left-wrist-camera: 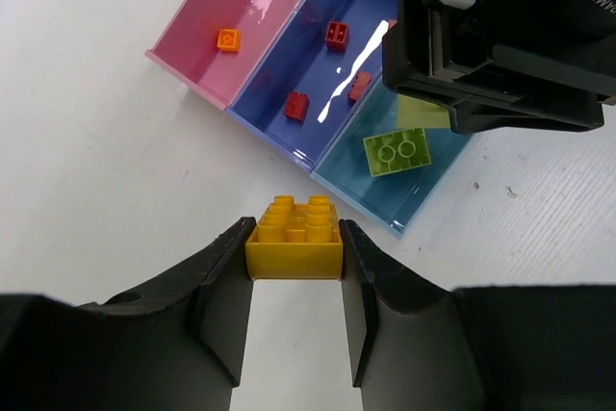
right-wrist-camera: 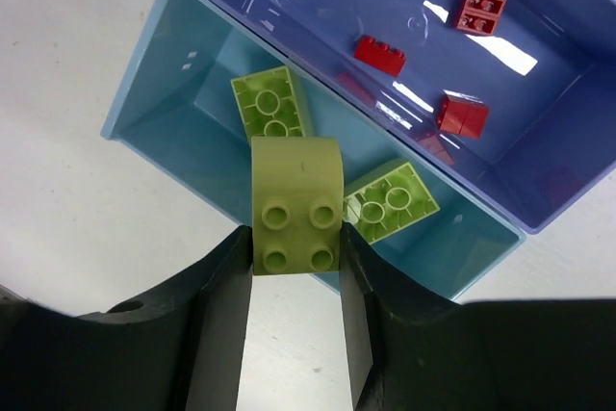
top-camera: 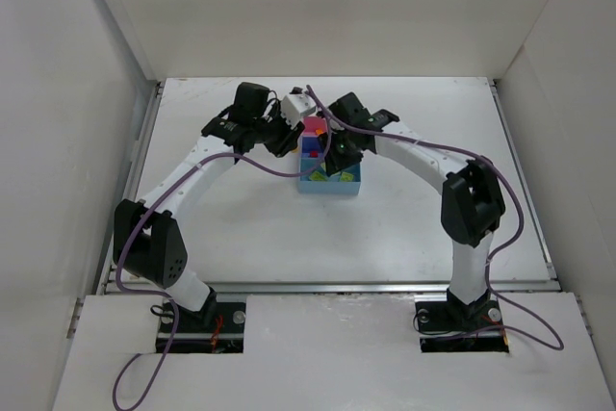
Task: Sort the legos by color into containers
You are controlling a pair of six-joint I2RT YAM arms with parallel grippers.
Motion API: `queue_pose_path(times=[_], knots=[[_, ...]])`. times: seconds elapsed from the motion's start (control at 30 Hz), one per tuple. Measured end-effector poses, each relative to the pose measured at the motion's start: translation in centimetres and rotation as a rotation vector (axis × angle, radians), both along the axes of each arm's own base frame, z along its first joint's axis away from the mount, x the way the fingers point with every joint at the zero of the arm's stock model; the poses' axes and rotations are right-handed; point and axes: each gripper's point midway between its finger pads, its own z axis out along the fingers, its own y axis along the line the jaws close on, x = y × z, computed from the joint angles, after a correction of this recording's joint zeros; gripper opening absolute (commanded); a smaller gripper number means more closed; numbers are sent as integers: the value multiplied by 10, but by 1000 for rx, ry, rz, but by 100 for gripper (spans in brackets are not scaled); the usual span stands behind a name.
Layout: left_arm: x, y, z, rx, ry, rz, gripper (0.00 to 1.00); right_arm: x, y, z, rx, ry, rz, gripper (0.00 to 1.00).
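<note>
Yellow Lego brick [left-wrist-camera: 294,255], studs up, is clamped between the black fingers of the left gripper [left-wrist-camera: 295,236], above the white table [left-wrist-camera: 96,141]. Just past those fingertips lies the joined tray. Its light-blue bin [left-wrist-camera: 351,168] is nearest, the dark-blue bin [left-wrist-camera: 289,64] next, and the pink bin [left-wrist-camera: 197,31] farthest to the hand's left.

The right arm's black wrist housing [left-wrist-camera: 500,45] hangs over the tray's far-right part and hides it from the left hand.

The right gripper [right-wrist-camera: 294,243] grips a lime-green brick [right-wrist-camera: 295,180], four studs showing, directly over the light-blue bin. Two lime bricks [right-wrist-camera: 269,103] lie in that bin beneath it. Four red bricks [right-wrist-camera: 378,55] sit in the dark-blue bin beyond the fingertips. Small orange bricks [left-wrist-camera: 228,39] rest in the pink bin.
</note>
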Motion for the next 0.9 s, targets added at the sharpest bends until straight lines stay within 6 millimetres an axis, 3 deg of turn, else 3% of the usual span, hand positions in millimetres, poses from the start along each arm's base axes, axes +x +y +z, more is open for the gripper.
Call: queue_pose_path(times=[0.07,0.13,0.5,0.63,0.7,0.77,0.9], knots=[[0,0,0,0,0,1,0,1,1,1,0,1,0,51],[0,0,0,0,0,1,0,1,1,2,-1,0,2,56],[0,0,0,0,0,1,0,-2,-1,1,-7,11,6,64],[1,0,0,-2,-4,0,0,2,-8,11,18,11,-49,64],[5,-2,0,-6,-11,-1,0,11,-17,24,61,-4,-109,64],[14,-8,1,-15,-17,-3,0,23,-48,47,109,-43,-216,64],[51,-29,2,-61,-31,5,0,45,-114,91,174,-160,-425,64]])
